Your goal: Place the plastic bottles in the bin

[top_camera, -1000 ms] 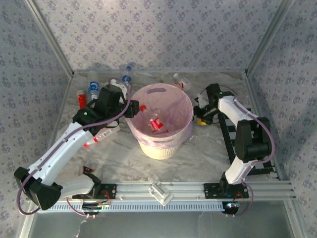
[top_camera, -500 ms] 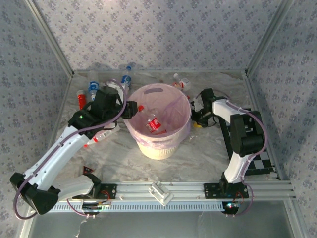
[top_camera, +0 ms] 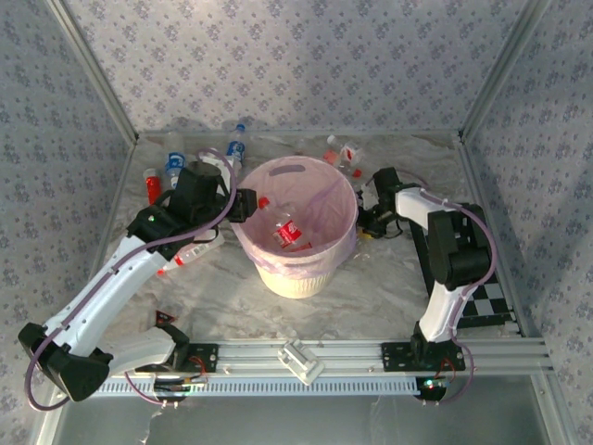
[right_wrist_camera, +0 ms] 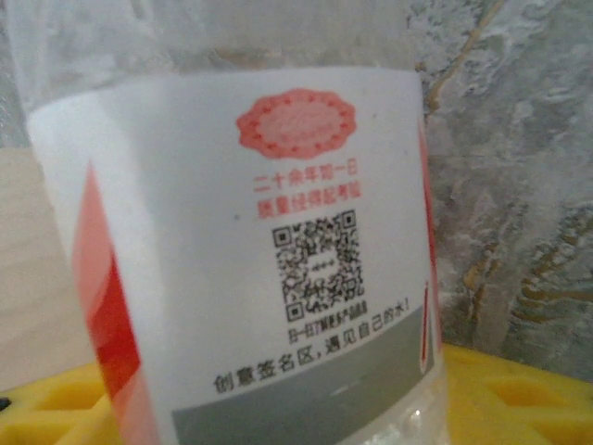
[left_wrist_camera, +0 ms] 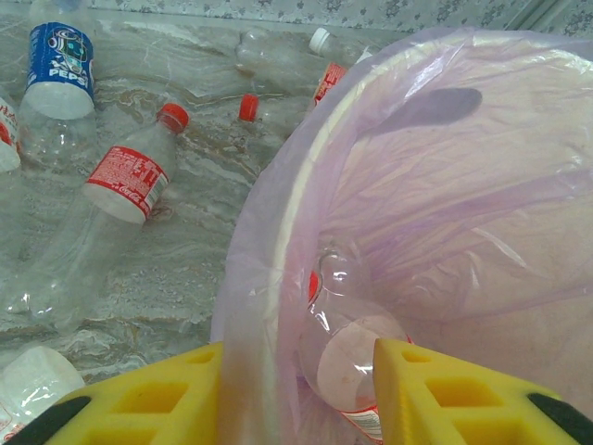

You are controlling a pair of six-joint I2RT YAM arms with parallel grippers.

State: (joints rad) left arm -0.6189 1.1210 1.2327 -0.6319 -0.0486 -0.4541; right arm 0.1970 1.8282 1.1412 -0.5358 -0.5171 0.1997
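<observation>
Two arms work a bottle clear-out at once. The left tool (top_camera: pixel 243 205) hangs at the left rim of the bin (top_camera: pixel 296 278), its yellow fingers (left_wrist_camera: pixel 445 394) clamped on the rim and its pink liner, above a bottle (top_camera: pixel 289 232) lying in the bin. The right tool's pick-up looks to be the step in hand; the next move likely calls for the right fingers to be closed on the bottle on the table. On the table (top_camera: pixel 371 297) right of the bin, the right tool (top_camera: pixel 369 221) straddles a labelled bottle (right_wrist_camera: pixel 250 241), pressed close to its lens; whether it grips cannot be told. Loose bottles (left_wrist_camera: pixel 125 181) lie on the table left of the bin.
</observation>
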